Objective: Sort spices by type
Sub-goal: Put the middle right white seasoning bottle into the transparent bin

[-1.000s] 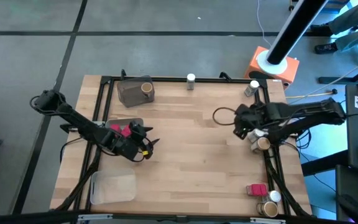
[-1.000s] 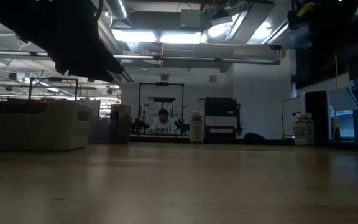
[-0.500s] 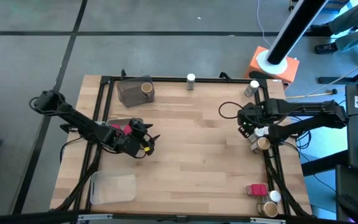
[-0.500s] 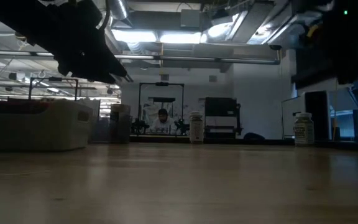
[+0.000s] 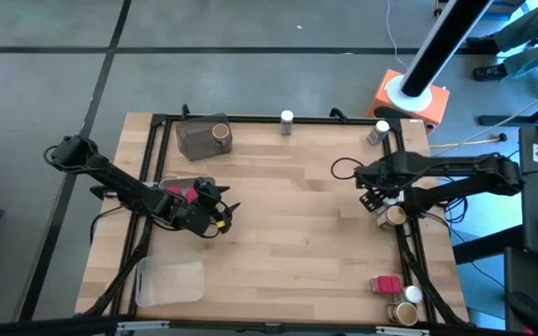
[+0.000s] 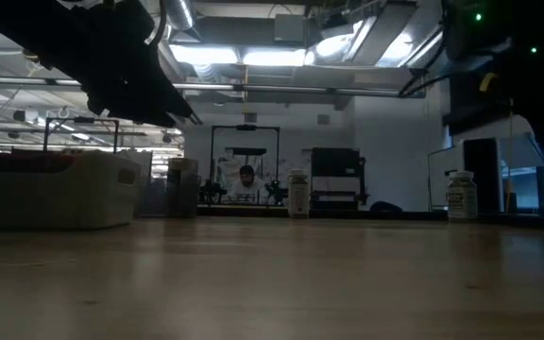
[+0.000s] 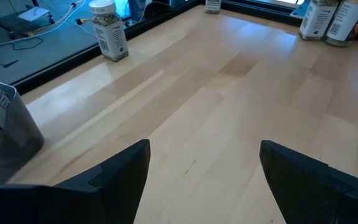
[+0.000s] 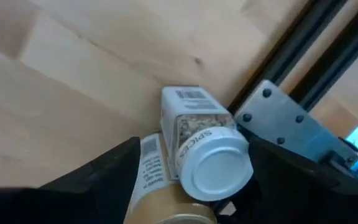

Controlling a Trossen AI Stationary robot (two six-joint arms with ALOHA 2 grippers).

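I see my right gripper [image 8: 188, 165], fingers spread, poised over a small clear white-capped spice jar [image 8: 205, 148] at the table's right rail, a tan-lidded round jar [image 5: 395, 216] touching it, my left gripper [image 7: 204, 171] open and empty beside the grey tray [image 5: 166, 186] holding pink-red packets [image 5: 188, 195]

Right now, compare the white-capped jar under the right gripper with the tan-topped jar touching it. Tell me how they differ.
The white-capped jar has a white cap; the tan-topped jar has a tan top. The white-capped jar is clear and shows pale flakes inside, while the tan-topped jar's side carries a printed label. The right gripper hangs open over the white-capped jar, with the tan-topped jar beside it. Both stand at the table's right edge, touching.
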